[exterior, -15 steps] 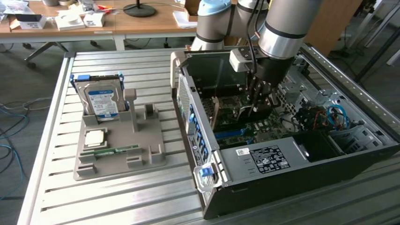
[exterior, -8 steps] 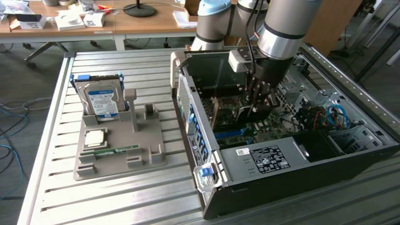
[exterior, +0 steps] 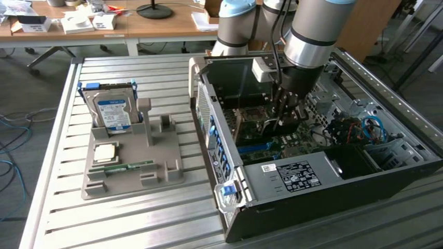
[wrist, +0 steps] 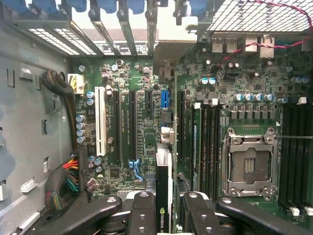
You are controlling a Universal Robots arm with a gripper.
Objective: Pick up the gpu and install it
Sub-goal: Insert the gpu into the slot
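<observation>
Wrist view shows the gpu edge-on, thin, green-logoed.

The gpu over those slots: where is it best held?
Probably its upper edge, pinched across both flat faces from above: the gpu stands on edge over the motherboard, and its lower edge must stay free for a slot. The tool grips it that way.

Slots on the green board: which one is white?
The long white slot at the row's end, nearest the grey case wall. The other slots are black, one short slot blue.
</observation>
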